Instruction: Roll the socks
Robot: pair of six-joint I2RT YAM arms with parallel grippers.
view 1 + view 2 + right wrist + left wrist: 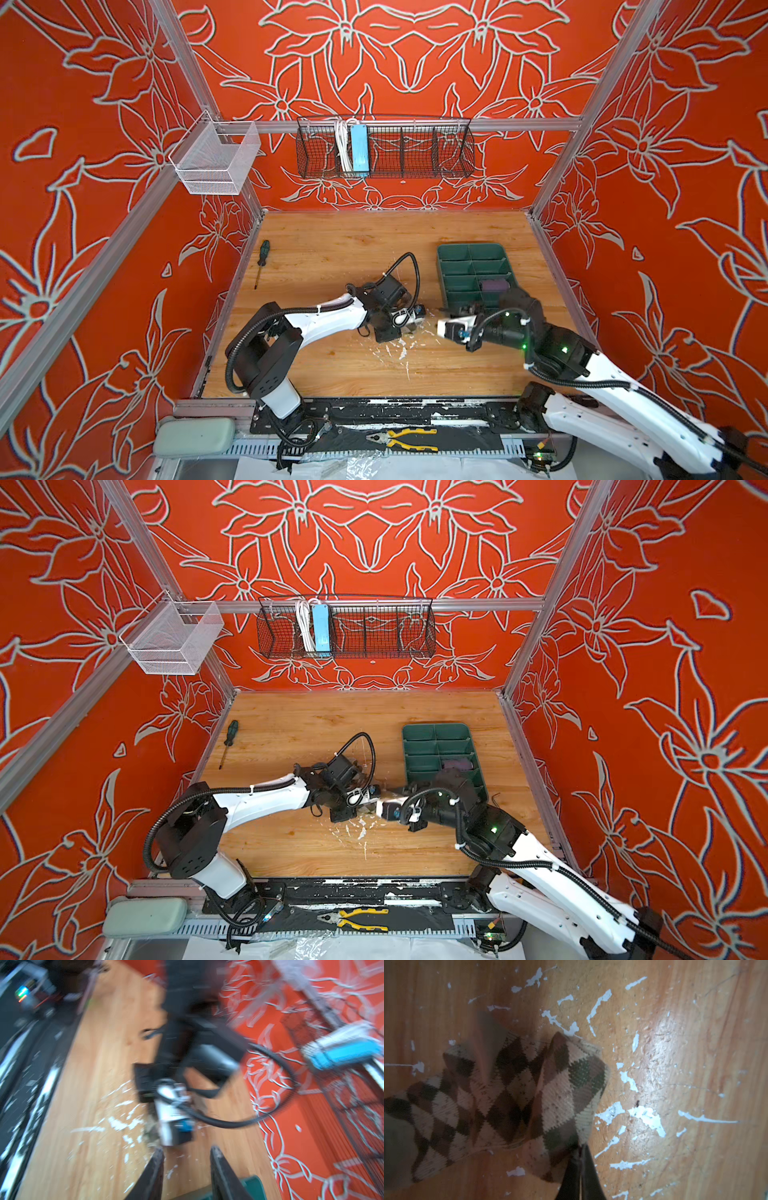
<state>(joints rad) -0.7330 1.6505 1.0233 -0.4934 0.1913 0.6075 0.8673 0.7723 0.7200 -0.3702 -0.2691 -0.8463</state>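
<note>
The beige-olive sock with brown argyle diamonds [517,1093] lies bunched and partly folded on the wooden table. My left gripper [579,1147] is shut on that sock's edge, its dark fingers pressed together. In both top views this gripper [409,326] sits mid-table and hides most of the sock. The purple sock [494,286] rests rolled in a compartment of the green tray [455,254]. My right gripper [187,1150] is open with only bare table between its fingers. It points at the left gripper from beside the tray's near corner [252,1183]. That view is blurred.
A screwdriver [261,262] lies at the table's left edge. Pliers [405,438] sit on the front rail. A black wire basket [384,147] and a white mesh basket [216,158] hang on the back frame. White scuffs [401,349] mark the table centre.
</note>
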